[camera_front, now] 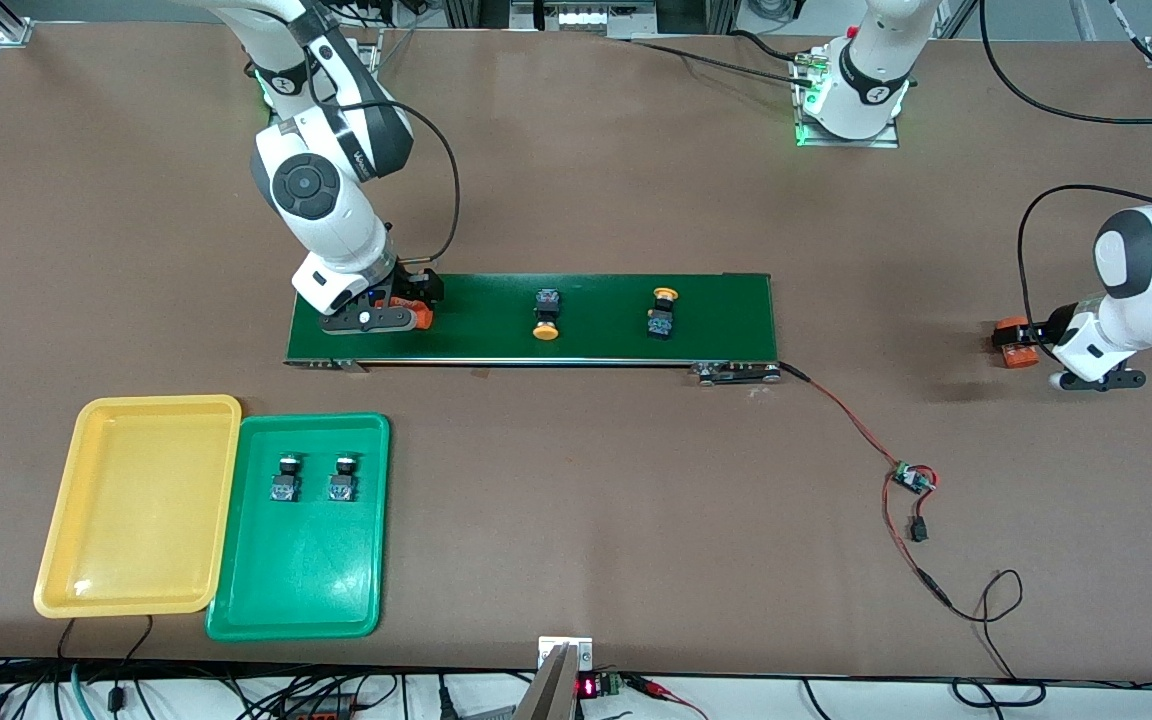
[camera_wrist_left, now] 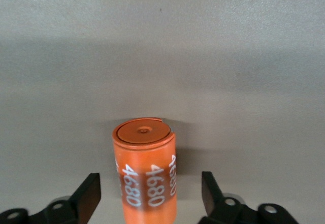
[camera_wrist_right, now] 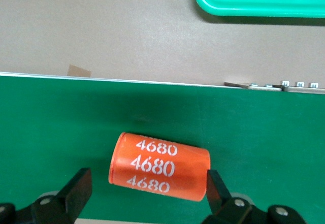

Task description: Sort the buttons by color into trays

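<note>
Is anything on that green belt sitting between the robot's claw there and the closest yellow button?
Nothing visible does. The right gripper sits open over the conveyor belt, with an orange cylinder between its fingers. The belt is bare from there to the nearer yellow button.

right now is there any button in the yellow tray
No, the yellow tray holds nothing; two buttons sit in the green tray and two yellow-capped buttons lie on the conveyor belt.

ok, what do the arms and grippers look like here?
Both arms have glossy white shells with dark grey joint caps and black cables looping alongside. The right gripper and left gripper have black fingers with silver screws. An orange cylinder printed 4680 in white sits at each gripper.
</note>
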